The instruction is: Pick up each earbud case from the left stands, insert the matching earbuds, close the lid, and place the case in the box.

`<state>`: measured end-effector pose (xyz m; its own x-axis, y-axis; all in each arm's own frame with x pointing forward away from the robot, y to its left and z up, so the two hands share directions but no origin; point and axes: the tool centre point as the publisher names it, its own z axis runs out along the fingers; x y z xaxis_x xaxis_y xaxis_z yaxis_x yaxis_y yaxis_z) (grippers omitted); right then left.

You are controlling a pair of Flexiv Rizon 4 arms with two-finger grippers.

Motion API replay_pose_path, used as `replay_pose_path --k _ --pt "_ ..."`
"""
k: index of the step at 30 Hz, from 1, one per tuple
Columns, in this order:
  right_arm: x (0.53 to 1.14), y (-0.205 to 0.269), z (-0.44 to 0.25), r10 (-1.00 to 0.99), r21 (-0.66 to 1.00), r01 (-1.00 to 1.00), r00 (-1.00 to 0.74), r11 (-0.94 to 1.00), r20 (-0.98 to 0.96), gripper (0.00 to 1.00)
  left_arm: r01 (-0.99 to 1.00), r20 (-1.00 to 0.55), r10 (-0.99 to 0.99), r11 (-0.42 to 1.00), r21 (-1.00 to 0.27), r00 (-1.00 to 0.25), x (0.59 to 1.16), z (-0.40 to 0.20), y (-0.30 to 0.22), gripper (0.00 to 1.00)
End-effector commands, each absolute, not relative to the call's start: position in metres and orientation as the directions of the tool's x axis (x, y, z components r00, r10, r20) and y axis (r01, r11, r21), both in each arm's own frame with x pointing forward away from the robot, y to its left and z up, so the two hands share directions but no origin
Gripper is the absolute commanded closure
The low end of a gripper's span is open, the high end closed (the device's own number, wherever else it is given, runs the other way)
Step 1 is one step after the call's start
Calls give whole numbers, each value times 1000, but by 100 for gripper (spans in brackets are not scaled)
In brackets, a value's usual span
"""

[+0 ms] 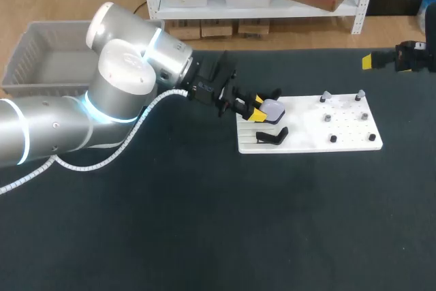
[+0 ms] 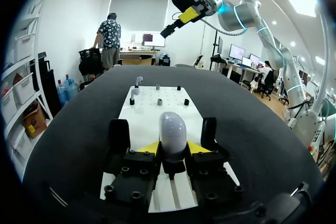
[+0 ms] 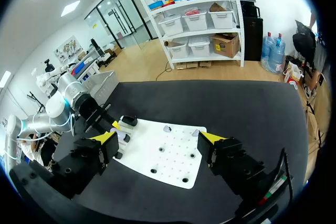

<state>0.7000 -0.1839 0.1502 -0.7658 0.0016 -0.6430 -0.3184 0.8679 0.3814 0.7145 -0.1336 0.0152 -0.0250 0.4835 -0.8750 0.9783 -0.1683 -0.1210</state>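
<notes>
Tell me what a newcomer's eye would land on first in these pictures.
The big silver left arm comes in across the table from the left. Its end effector is shut on a white earbud case at the left end of the white board. The right end effector hangs open, off to the table's right.

Bright, even light is falling from above onto the dark surface [image 1: 204, 223], which is soaking it up and staying matte. The white board [image 1: 347, 129] is glowing as the brightest patch, with only faint, soft shadows lying beside its black stand [image 1: 272, 135]. The silver shell of the left arm [image 1: 122, 73] is catching broad, smooth highlights, and its blue rings are shining. In the left wrist view the earbud case [image 2: 172, 128] is showing a gentle sheen along its top.
</notes>
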Motion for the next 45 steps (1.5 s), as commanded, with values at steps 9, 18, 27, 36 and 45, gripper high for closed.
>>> replay_pose_path --k 9,18,27,36,45 --pt "700 -185 150 1 384 -321 -766 866 -643 0 989 -913 407 -131 -63 -4 706 51 -116 100" --pt "700 -185 150 1 384 -321 -766 866 -643 0 991 -971 241 -128 -36 -4 689 93 -109 100" --pt "700 -185 150 1 384 -321 -766 866 -643 0 993 -988 156 -118 -28 -9 674 114 -105 100" --pt "700 -185 150 1 384 -321 -766 866 -643 0 991 -997 83 -131 -16 -5 669 123 -107 100" --pt "700 -185 150 1 384 -321 -766 866 -643 0 985 -998 61 -171 0 11 665 128 -111 100"
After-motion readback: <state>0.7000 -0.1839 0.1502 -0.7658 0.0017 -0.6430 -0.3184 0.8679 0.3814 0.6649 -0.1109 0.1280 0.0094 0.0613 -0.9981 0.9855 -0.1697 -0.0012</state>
